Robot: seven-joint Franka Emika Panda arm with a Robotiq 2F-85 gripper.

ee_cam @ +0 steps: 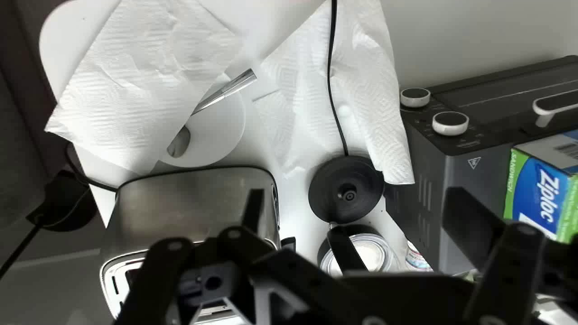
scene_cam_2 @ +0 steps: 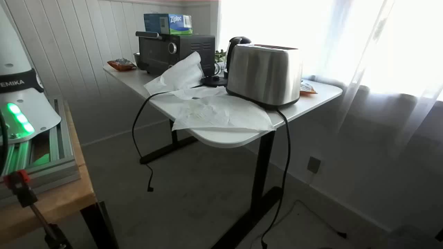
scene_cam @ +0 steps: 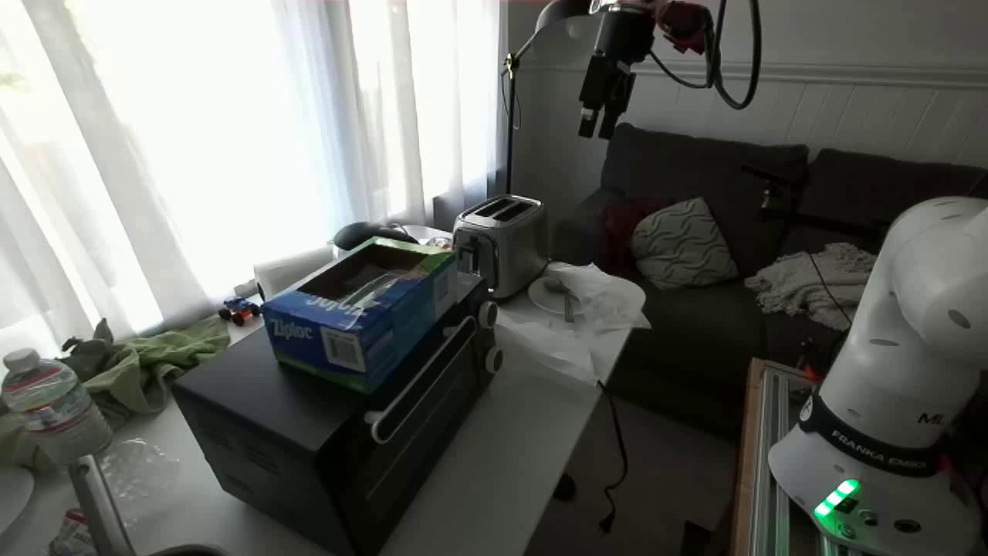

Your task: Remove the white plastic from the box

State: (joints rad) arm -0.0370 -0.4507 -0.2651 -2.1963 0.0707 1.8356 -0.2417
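Note:
A blue and green Ziploc box lies on the black toaster oven, its open top facing up. Pale, see-through plastic shows at the box's opening; how much lies inside is hidden. The box also stands on the oven in an exterior view, where its opening cannot be seen. In the wrist view, only an end of the box shows at the right edge, beyond the right finger. My gripper is high above the table's far end, apart from the box. In the wrist view the gripper is open and empty.
A steel toaster stands beyond the oven. Between them are a black kettle base and a kettle. White paper towels cover part of a plate and spoon. A water bottle and green cloth lie behind the oven.

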